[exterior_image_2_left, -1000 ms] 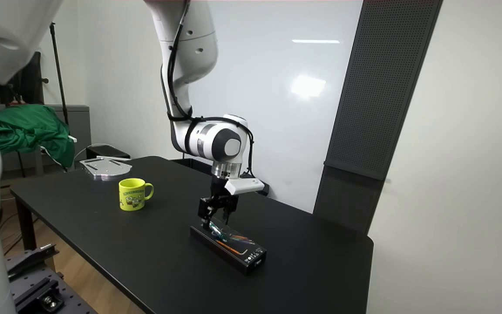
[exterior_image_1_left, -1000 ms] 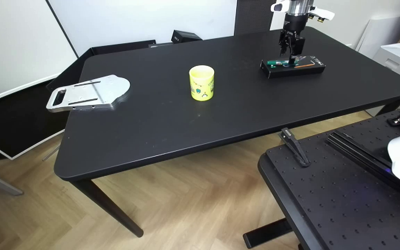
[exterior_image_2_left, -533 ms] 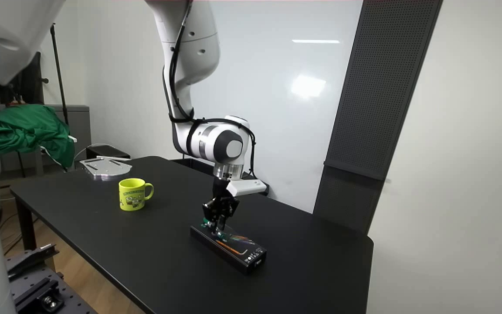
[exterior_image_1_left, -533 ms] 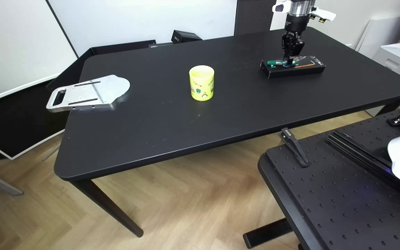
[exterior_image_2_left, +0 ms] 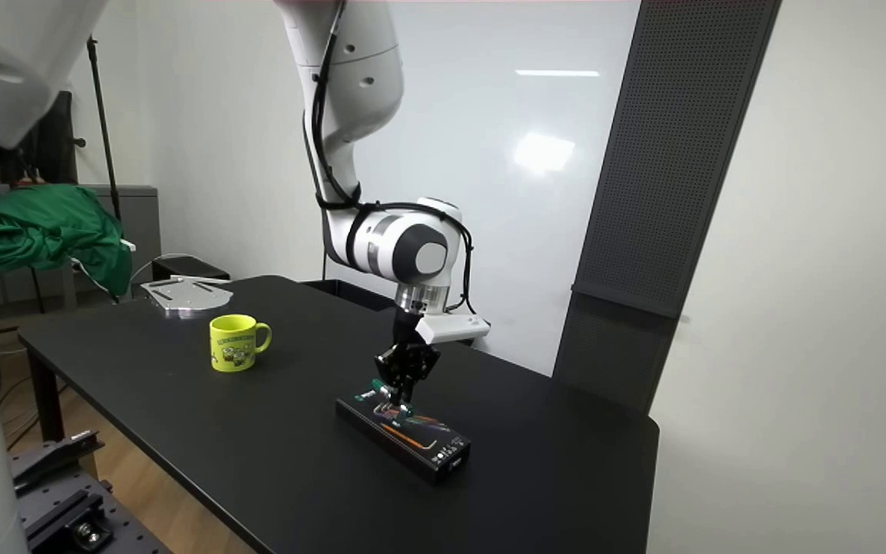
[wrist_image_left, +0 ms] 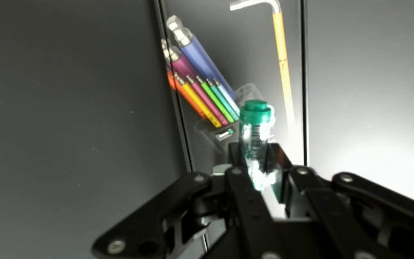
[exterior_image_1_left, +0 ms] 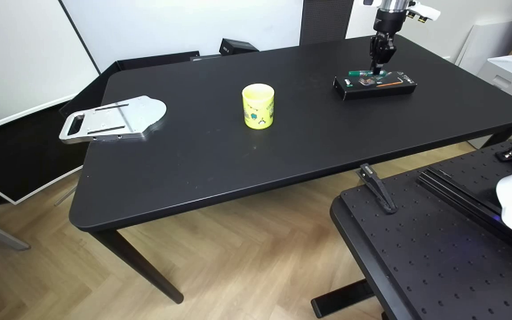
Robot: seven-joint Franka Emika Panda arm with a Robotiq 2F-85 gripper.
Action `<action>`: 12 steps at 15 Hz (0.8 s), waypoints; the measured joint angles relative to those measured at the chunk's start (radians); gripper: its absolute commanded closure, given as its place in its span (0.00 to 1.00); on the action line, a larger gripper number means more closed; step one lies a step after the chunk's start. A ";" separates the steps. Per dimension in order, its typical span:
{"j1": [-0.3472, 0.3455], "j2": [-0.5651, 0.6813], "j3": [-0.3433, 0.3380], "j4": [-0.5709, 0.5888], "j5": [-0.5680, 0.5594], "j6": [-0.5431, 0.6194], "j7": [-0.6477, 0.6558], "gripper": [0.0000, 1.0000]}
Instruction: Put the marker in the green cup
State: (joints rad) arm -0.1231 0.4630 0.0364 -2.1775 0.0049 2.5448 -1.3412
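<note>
The claw [wrist_image_left: 255, 154] pinches the marker [wrist_image_left: 255, 131] over a black box [exterior_image_1_left: 376, 89]. In both exterior views, the lime cup [exterior_image_1_left: 258, 107] stands on the counter [exterior_image_1_left: 194, 164], left of the box.

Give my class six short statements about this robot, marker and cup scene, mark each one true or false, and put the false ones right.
1. The gripper is closed on the marker. True.
2. The yellow-green cup is lying on its side. False: it stands upright on the table.
3. The black box lies flat on the table. True.
4. The marker is already in the cup. False: it is held over the box.
5. The cup has a handle. True.
6. The box is plain black all over. False: its top shows printed tools in several colours.
</note>
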 measured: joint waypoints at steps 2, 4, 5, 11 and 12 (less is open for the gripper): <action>-0.004 -0.011 0.005 0.014 0.000 -0.025 0.000 0.95; -0.002 -0.027 0.022 0.028 -0.002 -0.050 0.000 0.95; 0.000 -0.035 0.036 0.034 -0.001 -0.061 -0.002 0.95; 0.018 -0.076 0.137 0.070 0.065 -0.125 -0.045 0.95; 0.020 -0.079 0.155 0.076 0.091 -0.132 -0.065 0.95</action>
State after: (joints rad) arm -0.1026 0.3842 0.1918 -2.1013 0.0960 2.4128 -1.4064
